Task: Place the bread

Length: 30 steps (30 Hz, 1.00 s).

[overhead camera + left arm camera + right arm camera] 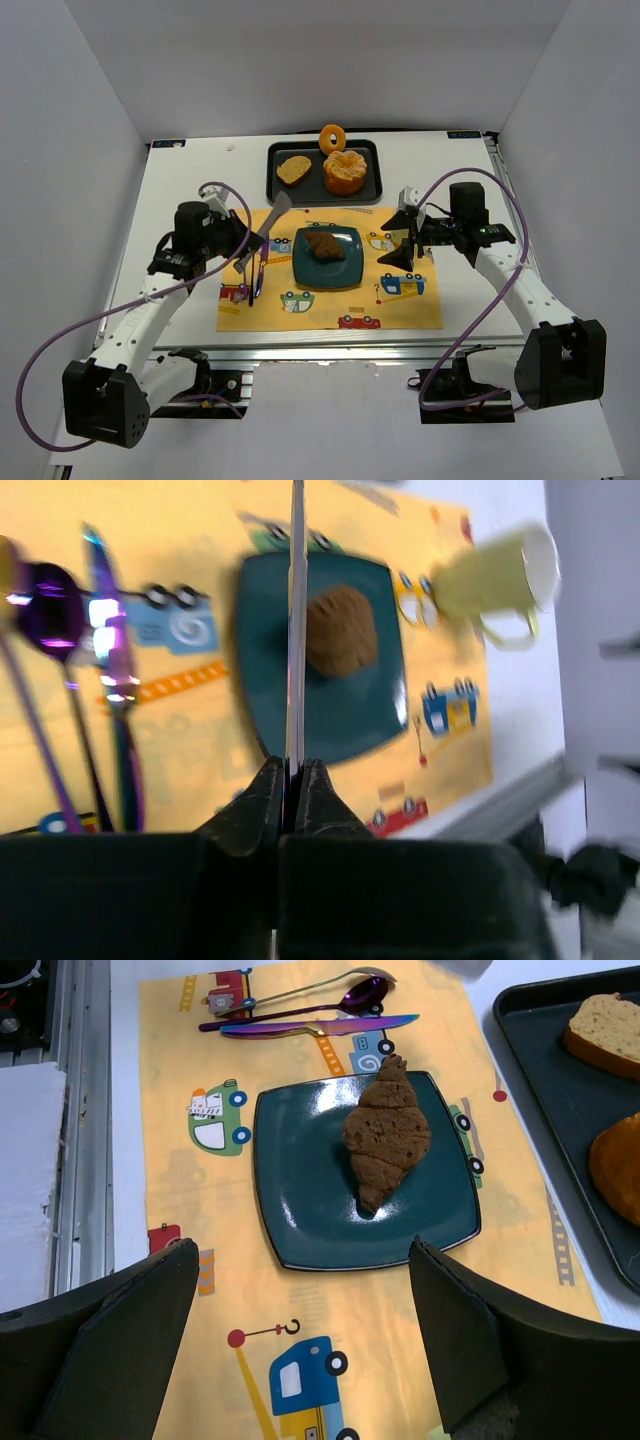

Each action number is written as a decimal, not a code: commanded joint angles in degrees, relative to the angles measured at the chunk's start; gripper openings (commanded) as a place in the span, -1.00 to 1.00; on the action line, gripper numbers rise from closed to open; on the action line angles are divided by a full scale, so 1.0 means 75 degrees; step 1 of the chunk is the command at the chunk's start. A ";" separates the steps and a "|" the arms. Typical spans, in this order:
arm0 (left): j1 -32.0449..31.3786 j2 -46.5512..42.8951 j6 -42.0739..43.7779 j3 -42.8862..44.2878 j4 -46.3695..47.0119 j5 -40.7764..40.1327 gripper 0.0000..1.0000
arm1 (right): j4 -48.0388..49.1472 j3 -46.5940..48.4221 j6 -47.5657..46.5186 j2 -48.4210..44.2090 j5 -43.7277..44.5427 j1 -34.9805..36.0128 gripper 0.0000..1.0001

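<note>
your left hand (292, 772) is clamping the flat handle of a metal spatula (279, 208), and its fingers are pressing together on the thin steel, which the left wrist view is showing edge-on. the blade is pointing away toward the black tray (300, 192) and hanging above the surface (190, 190) near the far left corner of the yellow placemat (180, 1210). the bread (388, 1130) is lying on the teal plate (300, 1190), a little off centre and toward the tray, with nothing touching it. the plate is sitting in the middle of the placemat. your right hand (402, 238) is hovering just beside the plate's right edge with its fingers spread wide apart and holding nothing. a purple spoon (330, 990) and an iridescent knife (320, 1027) are lying side by side on the mat, left of the plate. on the tray, a golden slice (293, 169) and a round orange pastry (344, 172) are resting, and a ring doughnut (333, 137) is standing at its far rim. a pale yellow mug (495, 575) is showing, blurred, in the left wrist view.
</note>
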 commanded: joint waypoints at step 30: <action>0.3379 0.3205 0.3181 -0.0159 0.0722 -0.2624 0.70 | 0.1047 0.0284 0.3189 0.0161 0.3493 0.0133 0.79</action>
